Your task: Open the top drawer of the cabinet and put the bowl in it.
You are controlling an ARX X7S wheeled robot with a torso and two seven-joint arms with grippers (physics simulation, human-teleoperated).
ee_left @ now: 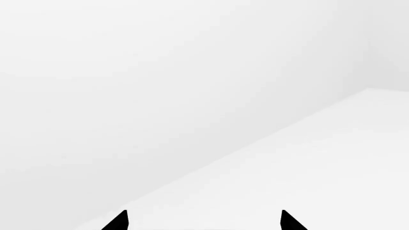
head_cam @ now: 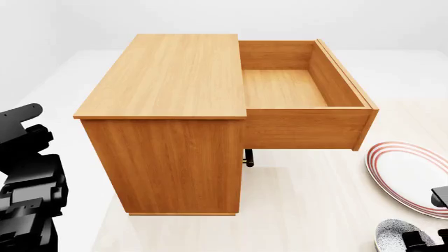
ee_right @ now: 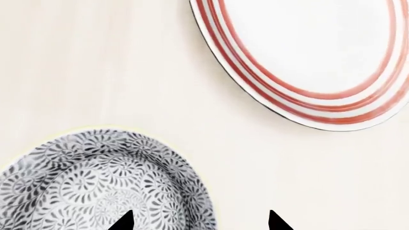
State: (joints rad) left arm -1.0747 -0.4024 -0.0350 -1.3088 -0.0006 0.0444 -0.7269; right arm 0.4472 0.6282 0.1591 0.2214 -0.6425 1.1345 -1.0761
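With the top drawer [head_cam: 294, 86] already out, my right claw [ee_right: 199, 221] hovers spread and empty, the bowl [ee_right: 96, 184] just beneath; a misaligned closing could tip it into the plate [ee_right: 307, 52] beyond.

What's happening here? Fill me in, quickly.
A two-armed robot is stowing a bowl in a cabinet. The top drawer is already pulled out and empty. The bowl sits on the table near a red-ringed plate, apart from it. The right gripper hovers open over the bowl's rim, not gripping yet. The left gripper is open, holding nothing, facing blank white surfaces.
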